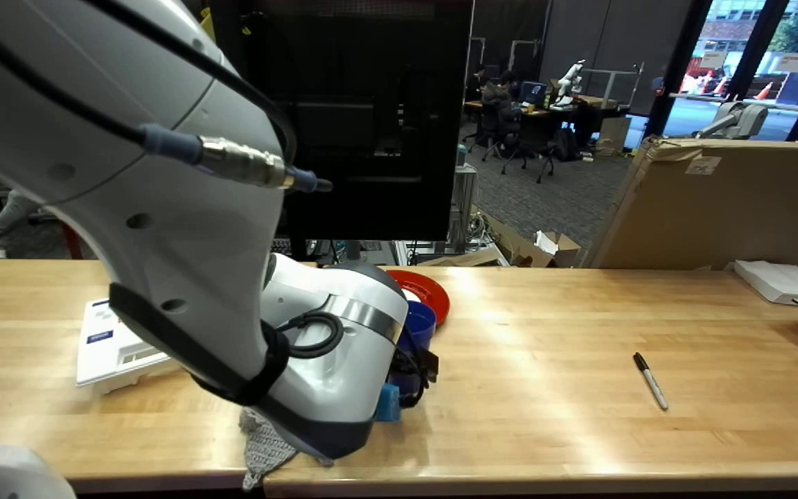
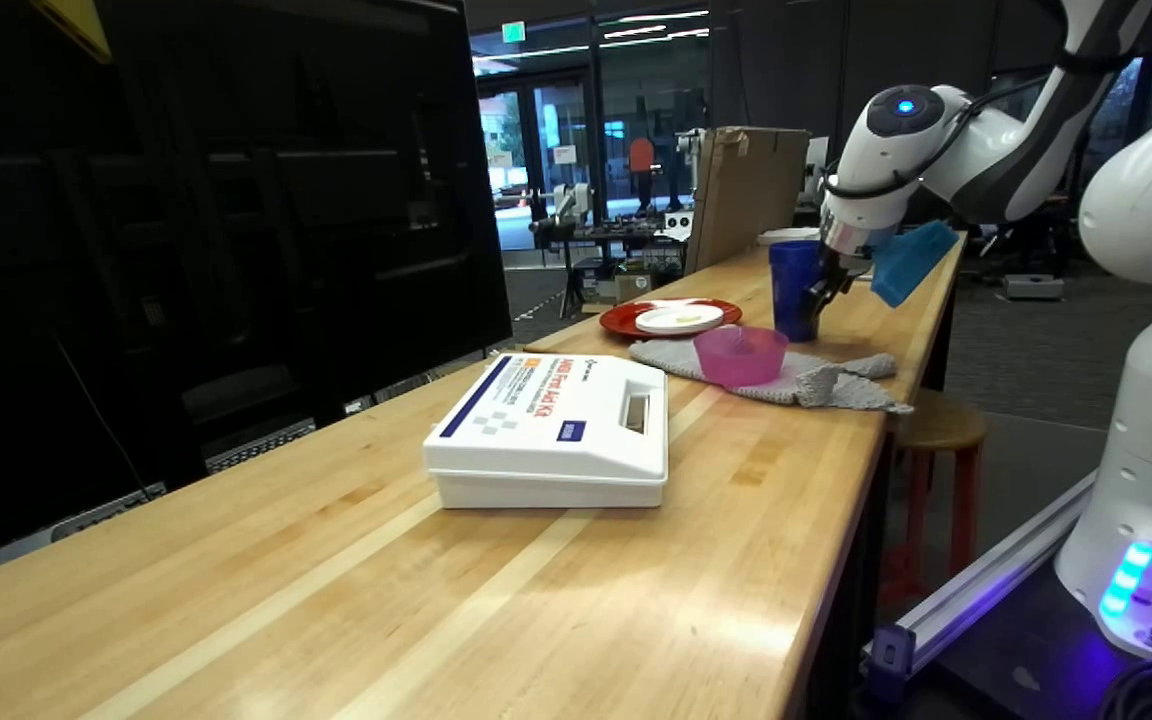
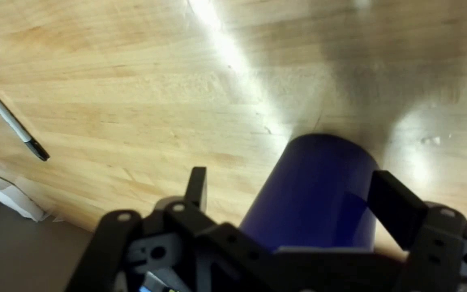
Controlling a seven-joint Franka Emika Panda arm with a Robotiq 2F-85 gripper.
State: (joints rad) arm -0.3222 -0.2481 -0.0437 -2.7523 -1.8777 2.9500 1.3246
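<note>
Blue cup (image 2: pixel 791 290) | pincer (image 3: pixel 289 178) wide — cup between jaws | near: pink bowl (image 2: pixel 741 358) on grey cloth (image 2: pixel 826 386), red plate (image 2: pixel 620 322)

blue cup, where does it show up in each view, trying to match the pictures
In an exterior view: the blue cup is just right of centre, partly hidden by the arm.
In an exterior view: the blue cup stands upright, right of centre.
Wrist view: the blue cup is below and right of centre.
Shared landmark: the pincer, close by the blue cup in all three.
</note>
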